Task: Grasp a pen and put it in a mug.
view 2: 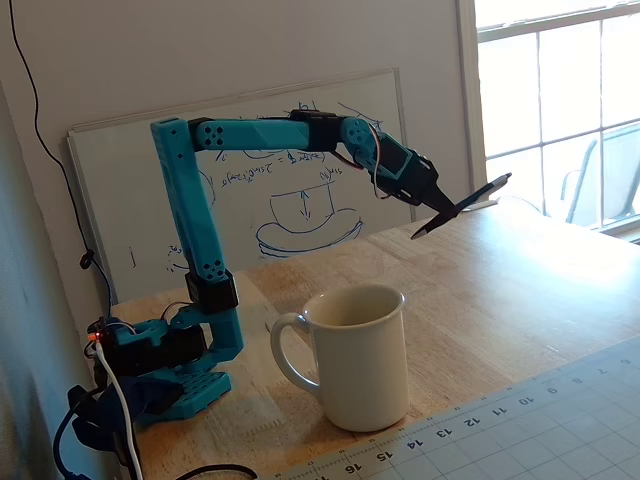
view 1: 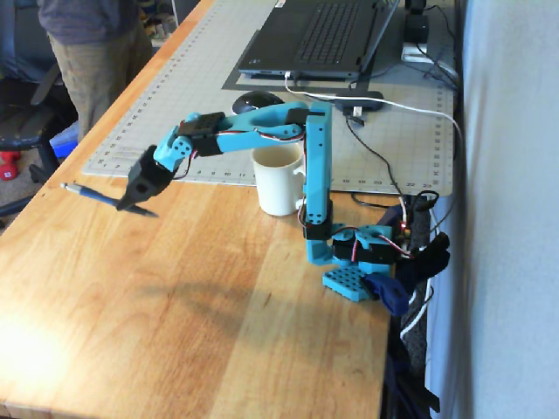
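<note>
Pen (view 1: 94, 197) is clamped crosswise in the gripper (view 1: 133, 203) and held clear of the wooden table (view 1: 175, 332) — no contact with the surface in either fixed view. Jaws are clenched on the barrel near its middle; in one fixed view the longer free part (view 2: 478, 196) slopes up and away from the claw, the short end pointing down toward the table. Long axis is tilted, nearer to level than to upright. Mug (view 2: 357, 355) stands upright on the table just beside the arm's base (view 2: 160, 370), mouth open, handle toward the base in that view. Key relation: the mug lies back toward the base from the gripper (view 2: 437, 212), well apart from it and below it. Judgement — the forearm must fold inward and the pen's axis needs turning steeper, lower end first, before it can drop through the rim.
</note>
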Controlling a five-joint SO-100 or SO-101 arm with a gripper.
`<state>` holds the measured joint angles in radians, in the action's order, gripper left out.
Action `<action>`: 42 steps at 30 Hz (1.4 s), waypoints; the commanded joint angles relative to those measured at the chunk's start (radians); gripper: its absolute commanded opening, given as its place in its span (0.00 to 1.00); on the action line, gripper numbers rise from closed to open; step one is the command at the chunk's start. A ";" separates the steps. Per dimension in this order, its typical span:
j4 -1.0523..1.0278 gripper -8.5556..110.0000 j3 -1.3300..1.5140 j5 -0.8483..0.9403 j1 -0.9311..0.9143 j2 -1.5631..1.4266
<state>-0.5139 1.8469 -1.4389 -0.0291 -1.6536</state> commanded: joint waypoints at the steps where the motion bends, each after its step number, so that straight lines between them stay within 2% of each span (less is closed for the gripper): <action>1: 0.023 0.08 -0.063 0.330 -0.011 -0.189; 20: 0.008 0.08 -0.028 1.825 -0.100 -0.555; 36: 0.020 0.08 0.359 2.956 -0.581 -1.022; 42: 0.020 0.08 0.431 3.298 -0.672 -1.149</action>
<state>-0.5154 2.2795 1.6736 -0.6611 -2.7151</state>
